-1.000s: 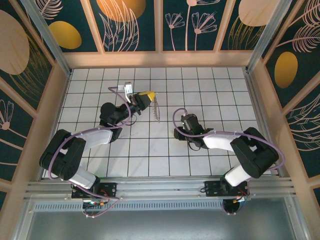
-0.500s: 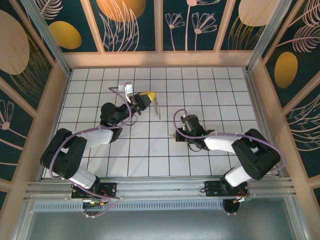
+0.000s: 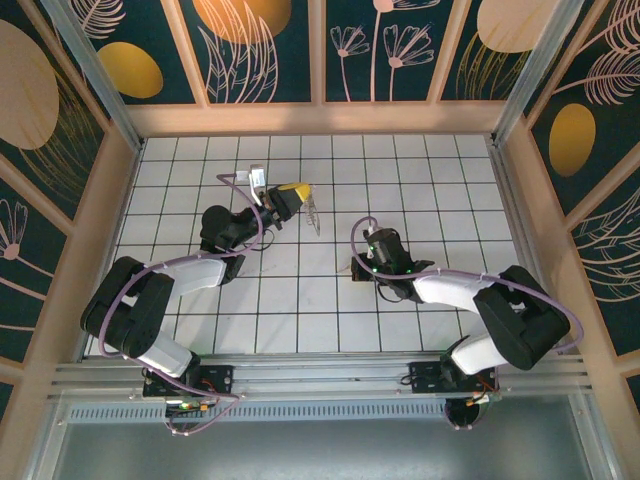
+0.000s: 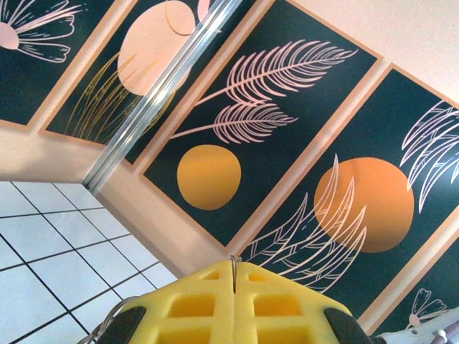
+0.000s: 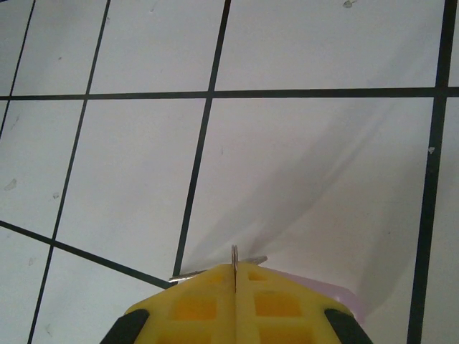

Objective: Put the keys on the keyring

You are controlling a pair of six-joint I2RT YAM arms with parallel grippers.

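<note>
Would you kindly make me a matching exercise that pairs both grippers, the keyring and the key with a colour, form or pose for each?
Things:
1. left gripper
2. right gripper
3. keyring
4. key

Descriptions:
A. pale lilac
B. tip down at the white tiles
C. thin dark wire loop
D. tilted up toward the patterned wall

Pairs: 1-D, 2-B, 3-C, 4-A.

White tile floor point(image 3: 300, 300), black grid lines. Dark teal walls point(image 3: 270, 50), orange circles, pale leaf doodles, light wood frame point(image 3: 320, 118). Metal rail point(image 3: 320, 375) along near edge.
</note>
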